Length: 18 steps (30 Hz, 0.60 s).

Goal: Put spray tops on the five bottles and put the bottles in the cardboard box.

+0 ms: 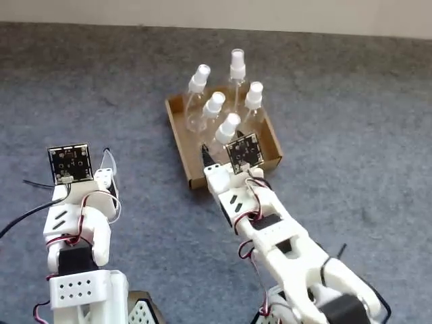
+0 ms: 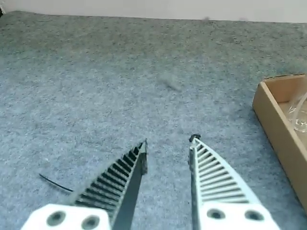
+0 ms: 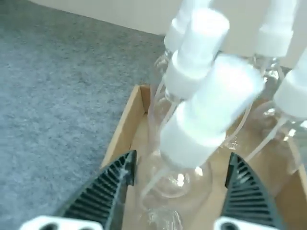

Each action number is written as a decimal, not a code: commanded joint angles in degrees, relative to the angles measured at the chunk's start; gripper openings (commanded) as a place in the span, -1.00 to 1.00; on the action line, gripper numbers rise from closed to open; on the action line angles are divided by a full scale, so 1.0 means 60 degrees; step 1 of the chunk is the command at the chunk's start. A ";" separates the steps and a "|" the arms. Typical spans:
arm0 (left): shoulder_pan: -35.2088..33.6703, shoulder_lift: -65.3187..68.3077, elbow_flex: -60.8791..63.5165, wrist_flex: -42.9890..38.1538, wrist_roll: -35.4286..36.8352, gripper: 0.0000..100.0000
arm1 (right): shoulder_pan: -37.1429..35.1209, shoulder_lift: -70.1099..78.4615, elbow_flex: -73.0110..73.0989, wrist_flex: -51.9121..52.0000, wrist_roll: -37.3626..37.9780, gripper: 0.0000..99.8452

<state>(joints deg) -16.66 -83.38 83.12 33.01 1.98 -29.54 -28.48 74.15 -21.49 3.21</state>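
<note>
Several clear bottles with white spray tops stand upright in the cardboard box [image 1: 177, 137]. The nearest bottle [image 1: 228, 128] stands at the box's front end. My right gripper [image 1: 221, 154] is open at that end, and in the right wrist view its fingers [image 3: 115, 179] stand on either side of this bottle [image 3: 192, 143] with gaps to it. Out over the carpet to the left of the box, my left gripper [image 2: 169, 142] hangs open with nothing in it. A corner of the box [image 2: 276, 120] shows in the left wrist view.
Grey carpet covers the whole table. A thin black cable tie [image 2: 55, 183] lies on the carpet near my left gripper. The left arm [image 1: 74, 223] stands well apart from the box. A pale wall runs along the far edge.
</note>
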 commanded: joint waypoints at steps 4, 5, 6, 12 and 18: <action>0.0139 -0.0125 -0.0037 -0.0249 0.0103 -0.73 | 0.0022 -0.2073 -0.0769 0.2410 0.0073 -0.53; 0.0139 -0.0125 -0.0037 -0.0249 0.0103 -0.73 | 0.0022 -0.2293 -0.0930 0.2879 0.0073 -0.53; 0.0139 -0.0125 -0.0037 -0.0249 0.0103 -0.73 | 0.0022 -0.2484 -0.1077 0.3304 0.0073 -0.53; 0.0139 -0.0125 -0.0037 -0.0234 0.0103 -0.73 | 0.0007 -0.3451 -0.1678 0.5165 0.0073 -0.53; 0.0139 -0.0125 -0.0037 -0.0234 0.0103 -0.73 | 0.0022 -0.4652 -0.1604 0.6513 0.0073 -0.53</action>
<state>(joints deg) -16.66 -83.38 83.12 33.01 1.98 -29.54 -51.87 67.91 14.81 3.21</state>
